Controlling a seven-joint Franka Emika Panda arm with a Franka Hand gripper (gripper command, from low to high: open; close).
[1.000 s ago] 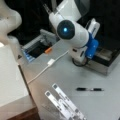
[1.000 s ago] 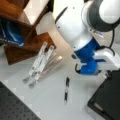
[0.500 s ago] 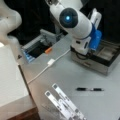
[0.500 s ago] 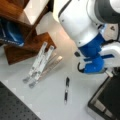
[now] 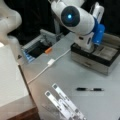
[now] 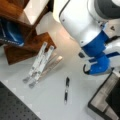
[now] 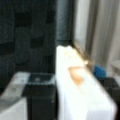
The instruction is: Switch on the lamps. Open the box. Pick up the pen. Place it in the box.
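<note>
**Front views: pen on table, box open**

Box (image 5: pixel 105 53) stands open beneath the arm, its grey compartments exposed. Pen (image 5: pixel 90 89) lies flat on the table (image 5: pixel 70 75), apart from the box. Gripper is hidden behind the arm; jaw state cannot be told.

White arm (image 5: pixel 75 17) with blue wrist section (image 5: pixel 98 33) bent downward in both front views; gripper hidden behind arm body, fingers unseen.

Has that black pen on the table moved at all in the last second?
No. The pen lies in the same spot on the table, at the same offset from the white strips in both front views.
</note>
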